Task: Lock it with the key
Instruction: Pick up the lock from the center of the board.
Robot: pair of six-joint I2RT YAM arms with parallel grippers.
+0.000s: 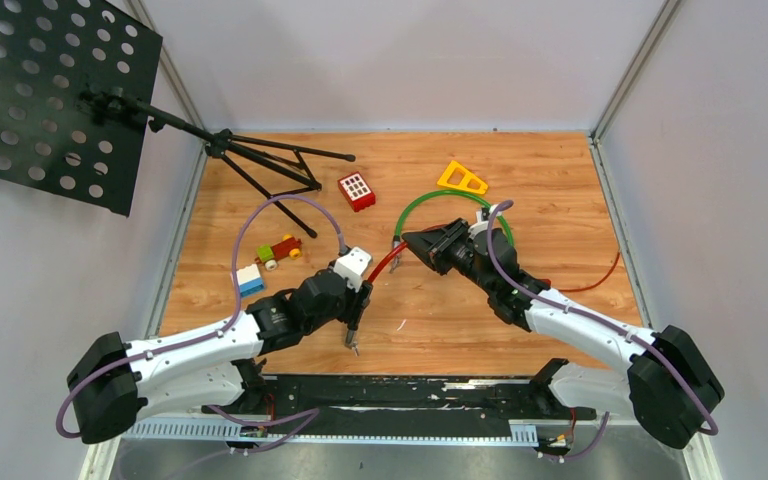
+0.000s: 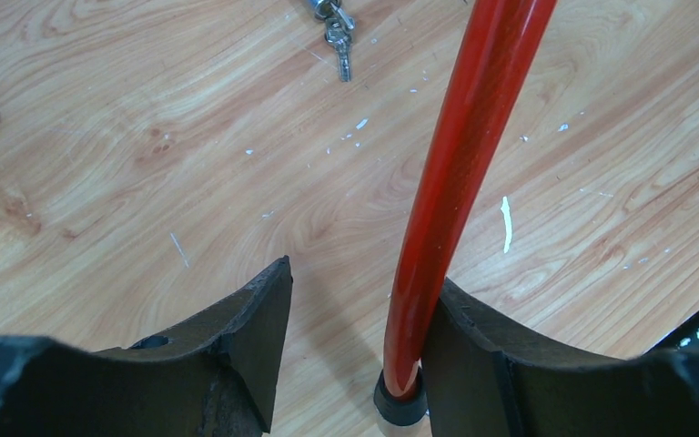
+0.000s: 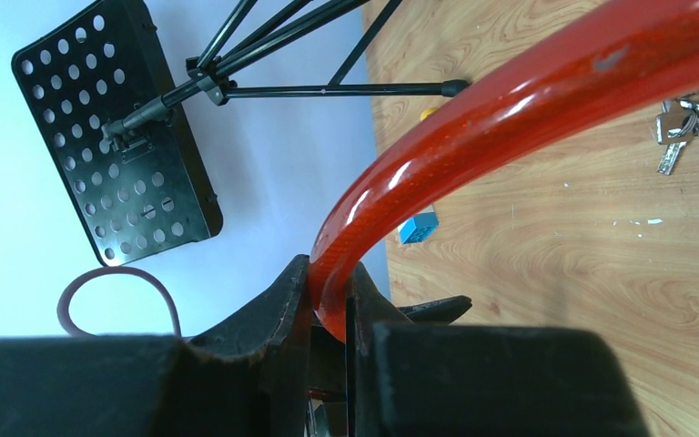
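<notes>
A thick red lock cable (image 1: 385, 262) spans the gap between both grippers. Its black-capped end (image 2: 399, 401) sits inside my left gripper (image 2: 364, 273), which is open; the cable leans on the right finger (image 2: 473, 337) and the left finger stands apart from it. From above, that gripper (image 1: 358, 312) points slantwise down at the table. My right gripper (image 3: 330, 273) is shut on the red cable (image 3: 510, 118), seen from above at the cable's far end (image 1: 410, 240). The key bunch (image 1: 352, 345), attached to the green cable's lock, lies on the wood (image 2: 337, 36), also visible in the right wrist view (image 3: 678, 123). The red cable's lock body is hidden.
A green hoop (image 1: 440, 198) arcs behind the right gripper. A yellow triangle (image 1: 462, 178), a red block (image 1: 356, 190) and toy bricks (image 1: 268, 258) lie further back and left. A black music stand (image 1: 60, 95) leans at the back left. A thin red wire (image 1: 600, 282) trails right.
</notes>
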